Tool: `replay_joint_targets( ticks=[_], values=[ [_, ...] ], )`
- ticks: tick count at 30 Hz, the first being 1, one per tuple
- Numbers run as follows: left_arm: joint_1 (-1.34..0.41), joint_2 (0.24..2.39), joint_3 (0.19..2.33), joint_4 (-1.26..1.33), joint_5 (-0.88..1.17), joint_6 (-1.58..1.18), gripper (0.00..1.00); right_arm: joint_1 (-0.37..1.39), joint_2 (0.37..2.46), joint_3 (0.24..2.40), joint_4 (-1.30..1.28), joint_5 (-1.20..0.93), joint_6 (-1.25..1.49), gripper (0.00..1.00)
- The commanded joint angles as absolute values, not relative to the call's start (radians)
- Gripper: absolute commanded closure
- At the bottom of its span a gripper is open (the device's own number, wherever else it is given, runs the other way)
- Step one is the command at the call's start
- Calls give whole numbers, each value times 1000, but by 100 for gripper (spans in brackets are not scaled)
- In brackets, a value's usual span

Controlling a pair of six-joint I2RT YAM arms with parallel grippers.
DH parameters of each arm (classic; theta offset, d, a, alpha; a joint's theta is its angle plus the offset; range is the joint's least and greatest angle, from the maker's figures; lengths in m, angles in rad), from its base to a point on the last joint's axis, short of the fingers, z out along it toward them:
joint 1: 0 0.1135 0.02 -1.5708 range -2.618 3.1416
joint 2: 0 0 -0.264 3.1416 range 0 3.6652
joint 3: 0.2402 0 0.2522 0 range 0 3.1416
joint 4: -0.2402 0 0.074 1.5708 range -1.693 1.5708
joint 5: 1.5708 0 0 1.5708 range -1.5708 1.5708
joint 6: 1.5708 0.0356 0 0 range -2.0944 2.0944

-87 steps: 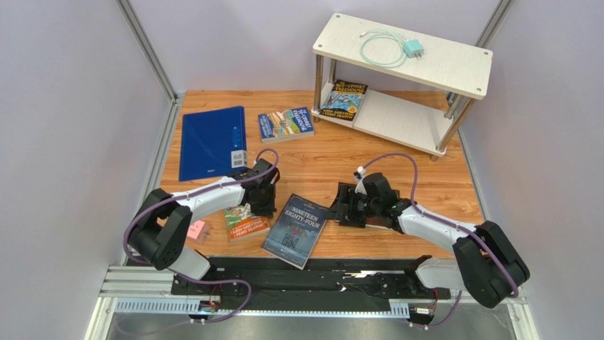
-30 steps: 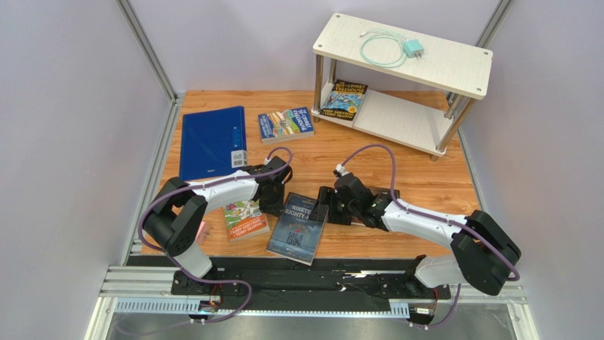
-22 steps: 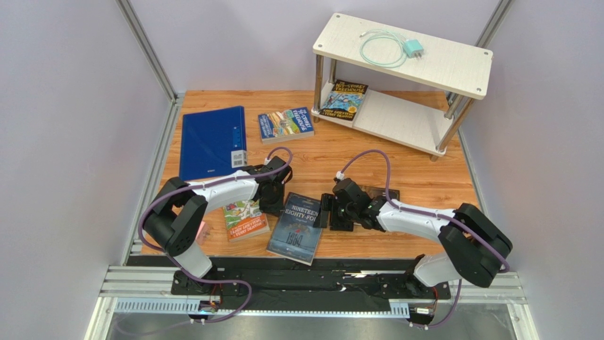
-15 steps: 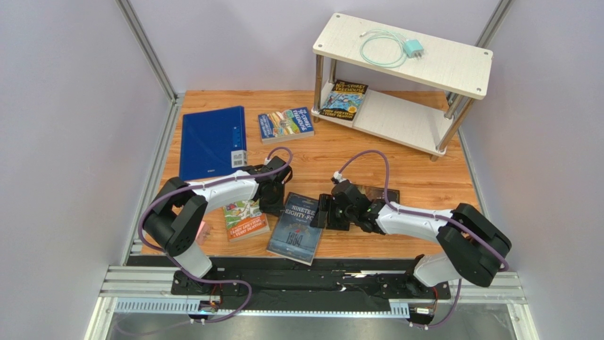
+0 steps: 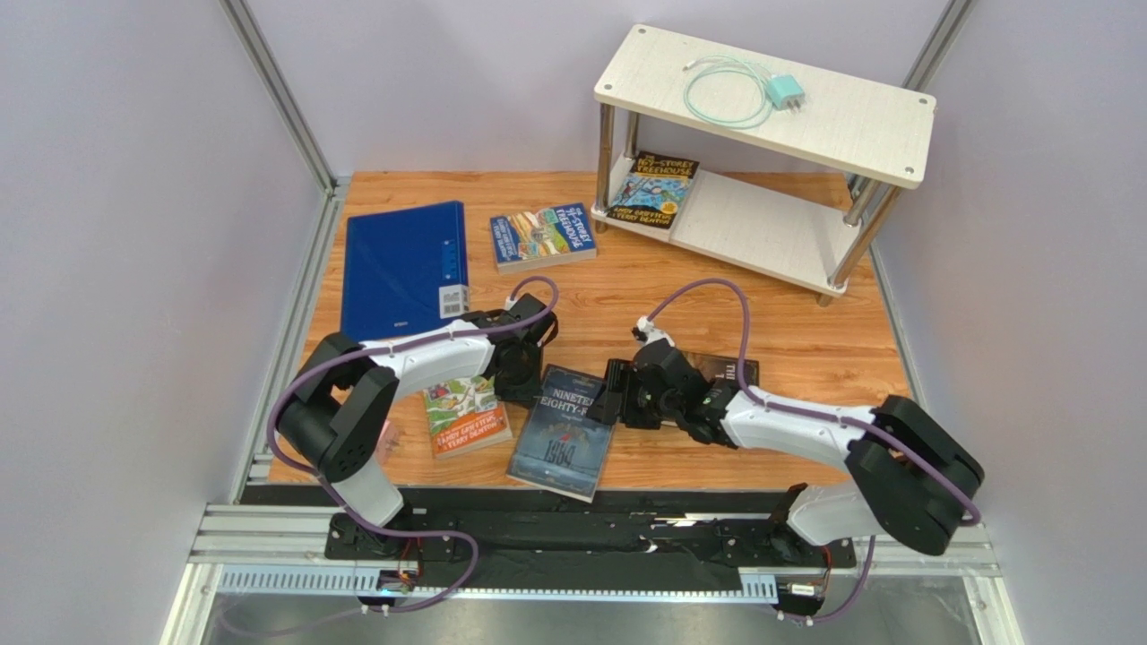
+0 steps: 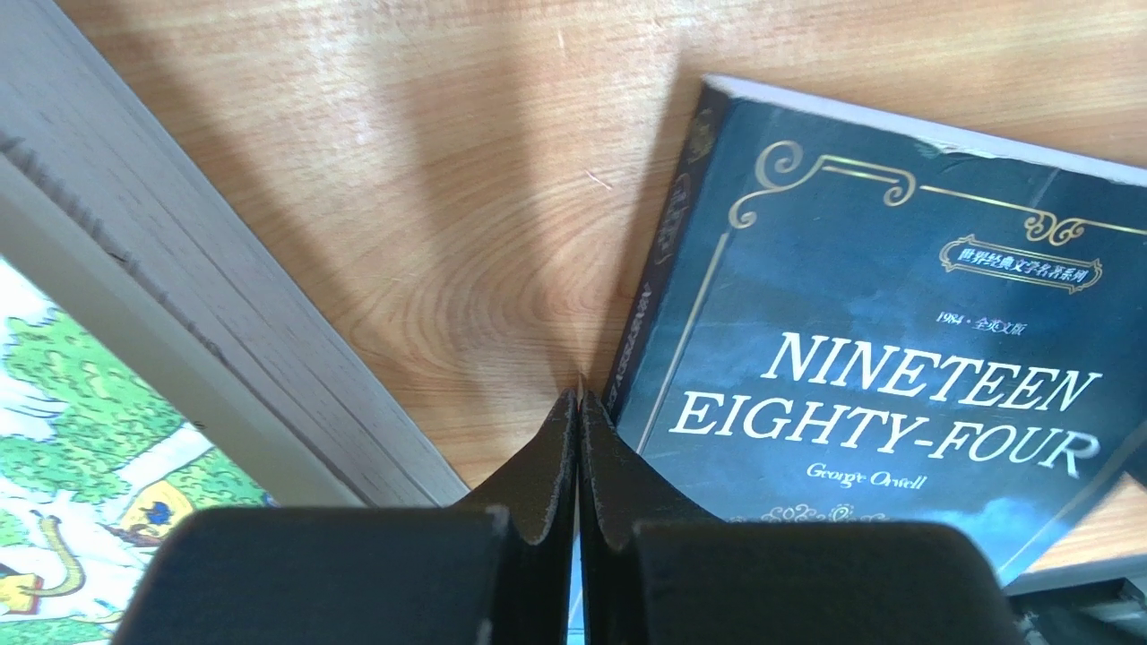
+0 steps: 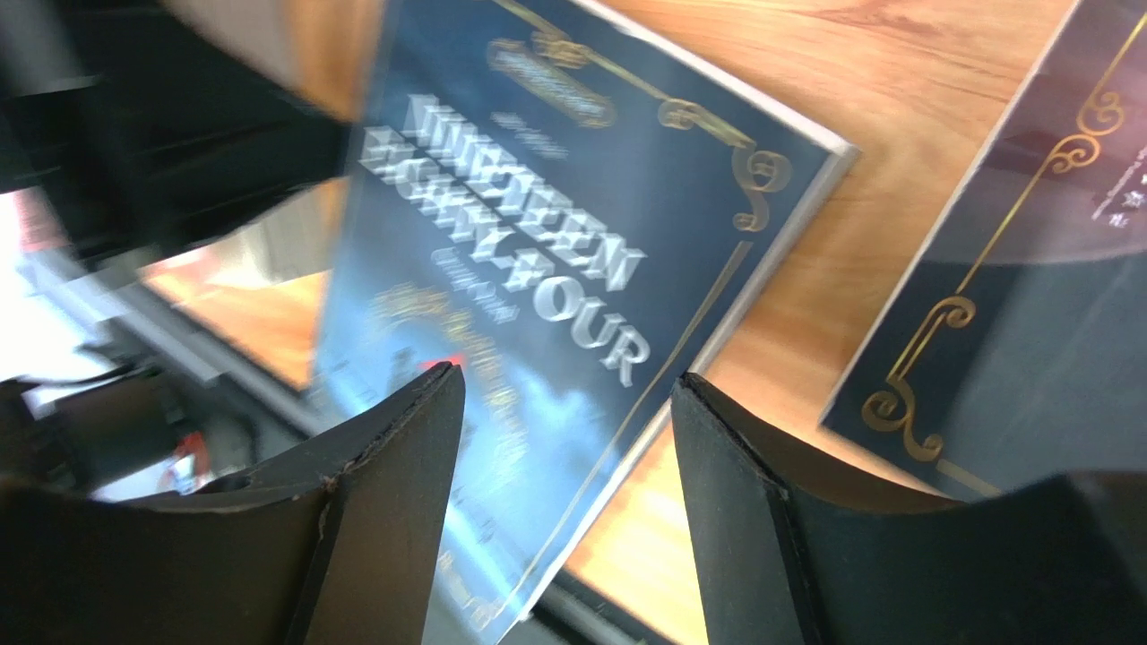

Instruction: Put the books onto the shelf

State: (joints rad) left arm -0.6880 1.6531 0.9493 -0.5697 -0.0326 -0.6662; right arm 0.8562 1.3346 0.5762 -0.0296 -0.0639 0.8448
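Observation:
The dark "Nineteen Eighty-Four" book (image 5: pixel 563 441) lies near the front of the table between the two arms. My left gripper (image 6: pixel 579 398) is shut with nothing in it, its tips down at that book's spine (image 6: pixel 669 255). My right gripper (image 7: pixel 566 383) is open, and the book's (image 7: pixel 539 269) opposite long edge runs between its fingers. Another dark book (image 5: pixel 723 368) lies half hidden behind the right arm. An orange cartoon book (image 5: pixel 466 418) lies left of the left gripper. A blue cartoon book (image 5: pixel 543 235) lies farther back. One more book (image 5: pixel 654 187) rests on the shelf's (image 5: pixel 862 128) lower board.
A large blue folder (image 5: pixel 401 269) lies at the back left. A coiled cable with a charger (image 5: pixel 754 92) sits on the shelf's top board. A small pink item (image 5: pixel 384 437) lies by the left arm. Grey walls enclose the table.
The left gripper has left the orange book and come to the dark book's spine. The right gripper has swung left from the other dark book to its far edge. That book has turned slightly.

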Motion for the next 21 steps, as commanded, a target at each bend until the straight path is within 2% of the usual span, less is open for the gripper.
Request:
replay_joint_targets(
  ticks=[1, 9, 11, 12, 13, 16, 21],
  values=[
    [-700, 1674, 974, -577, -34, -652, 100, 867, 1425, 621, -22, -52, 859, 37],
    [-701, 1677, 973, -580, -48, -652, 100, 871, 1398, 594, -15, -37, 879, 36],
    [-699, 1683, 976, -574, -41, -652, 100, 873, 1399, 580, 24, -38, 879, 40],
    [-701, 1687, 976, -571, -34, -653, 100, 874, 1405, 575, 59, -43, 882, 42],
    [-701, 1692, 980, -568, -31, -653, 100, 873, 1425, 574, 83, -55, 871, 56],
    [-706, 1700, 986, -569, -28, -652, 100, 882, 1480, 592, 173, -115, 850, 72],
    [-712, 1701, 988, -568, -26, -653, 100, 914, 1523, 627, 281, -173, 842, 76]
  ],
)
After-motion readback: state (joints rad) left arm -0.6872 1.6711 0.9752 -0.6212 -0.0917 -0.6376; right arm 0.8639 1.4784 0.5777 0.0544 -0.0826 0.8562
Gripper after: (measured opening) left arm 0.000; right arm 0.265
